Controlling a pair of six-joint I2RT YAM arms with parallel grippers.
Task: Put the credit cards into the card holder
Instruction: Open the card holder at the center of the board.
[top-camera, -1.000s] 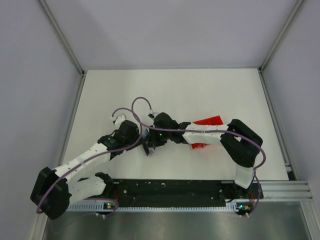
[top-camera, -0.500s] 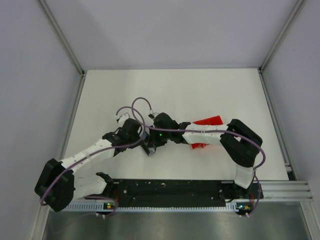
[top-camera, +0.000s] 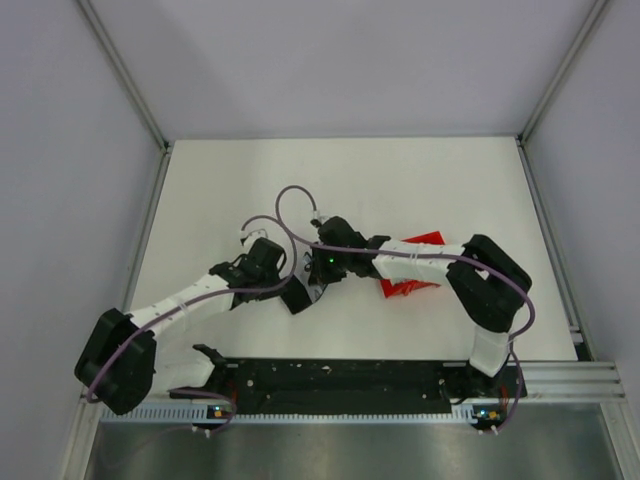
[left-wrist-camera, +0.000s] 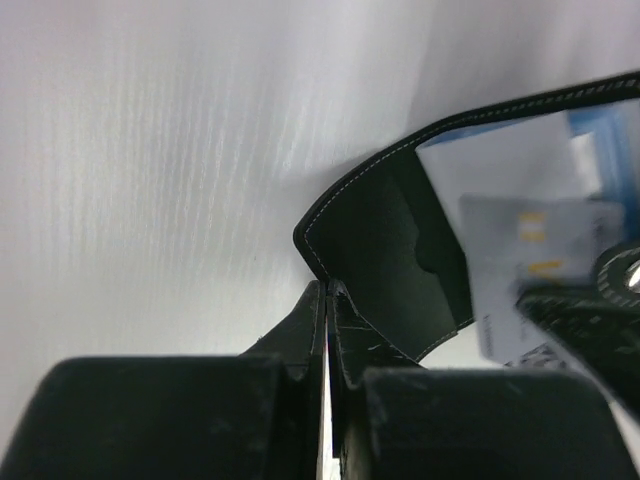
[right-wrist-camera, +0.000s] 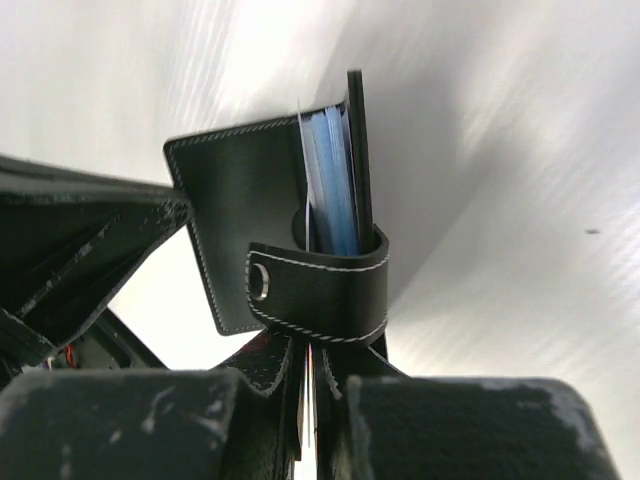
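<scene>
The left gripper (left-wrist-camera: 327, 292) and right gripper (right-wrist-camera: 306, 352) are each clamped on an edge of the black card holder (right-wrist-camera: 225, 220), which is held open between them, toward 6 o'clock of the table's centre. Pale blue credit cards (right-wrist-camera: 333, 180) already stand in its pocket. The arm hides whether more wait in the red tray (top-camera: 428, 240) at its 3 o'clock.

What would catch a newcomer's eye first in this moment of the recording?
At the middle of the table, the left gripper and right gripper each pinch an edge of the black card holder, spreading it open between them. Pale and blue credit cards stand tucked inside, under its stitched strap. A red tray shows beside them, partly covered by the right arm.
</scene>
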